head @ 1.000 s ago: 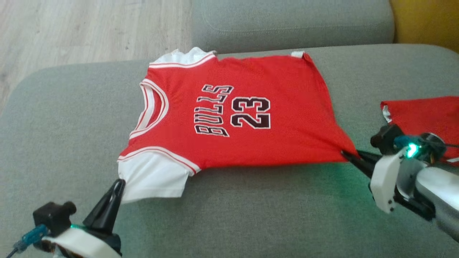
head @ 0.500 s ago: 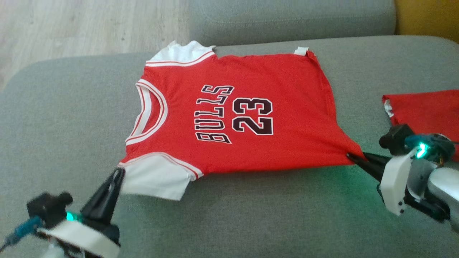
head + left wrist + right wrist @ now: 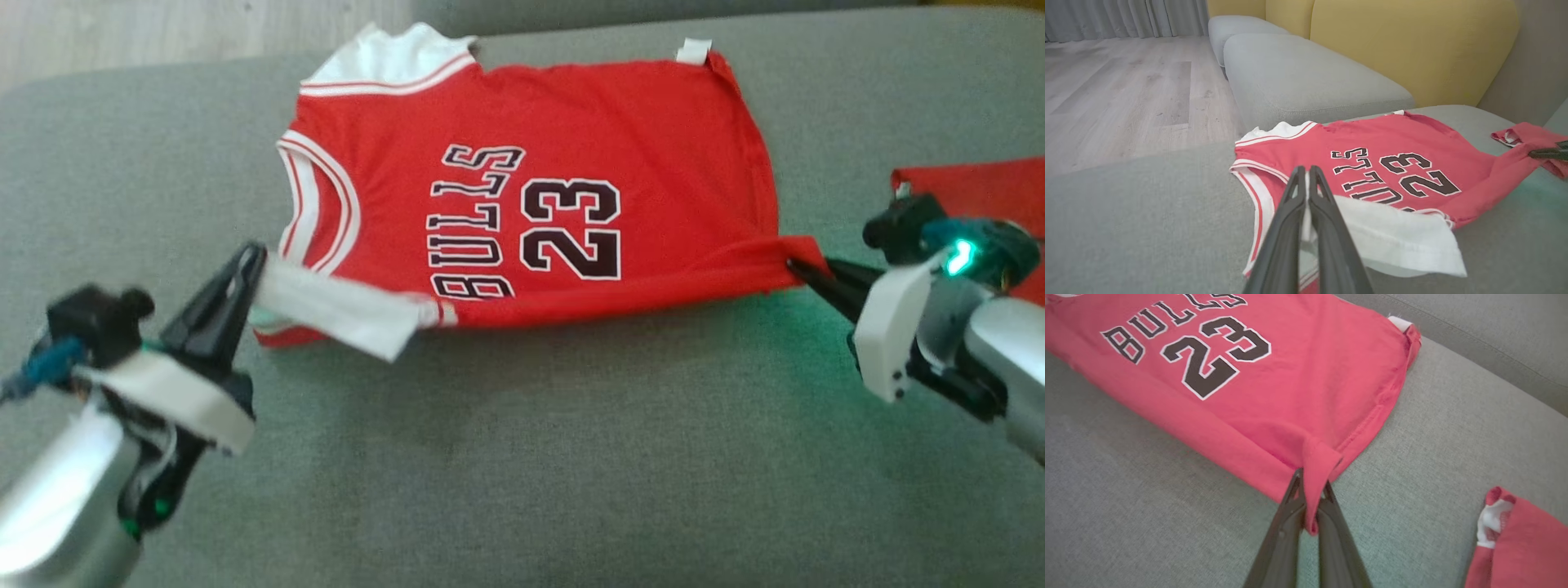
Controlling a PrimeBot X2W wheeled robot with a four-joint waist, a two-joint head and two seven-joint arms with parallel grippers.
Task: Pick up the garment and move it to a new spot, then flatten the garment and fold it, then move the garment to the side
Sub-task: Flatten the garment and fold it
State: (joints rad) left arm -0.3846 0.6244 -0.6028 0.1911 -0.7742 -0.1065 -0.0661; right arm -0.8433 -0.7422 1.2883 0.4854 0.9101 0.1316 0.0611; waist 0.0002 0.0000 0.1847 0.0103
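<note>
Floor: a pale wood-plank floor (image 3: 122, 33) shows at the far left, past the edge of the seat.
Seat: a grey woven-fabric sofa cushion (image 3: 522, 457) carries all the cloth.
Left pincer: the left pincer (image 3: 255, 260) is clamped shut, its two dark fingers pressed together with white cloth between them. The left wrist view (image 3: 1305, 171) shows this close up.
Sleeve: the white sleeve (image 3: 343, 306) in that grip is raised off the cushion. It is drawn out toward the robot's left and casts a shadow beneath.
Garment: the red short-sleeved jersey (image 3: 653, 147), with white trim and a black "BULLS 23" print, lies front-up across the middle of the cushion. Its collar is toward the robot's left and its hem toward the right. The far edge rests flat. The near edge is lifted and rolled into a ridge running between the two pincers.
Right pincer: the right pincer (image 3: 796, 265) is also closed tight, gripping the near hem corner. In the right wrist view (image 3: 1312, 477) a tab of red cloth is pinched between the fingers.
Other cloth: a second red cloth (image 3: 980, 184) with a white patch lies at the far right, apart from the jersey.
Backrest: a yellow backrest (image 3: 1392, 49) stands behind the cushions in the left wrist view.
</note>
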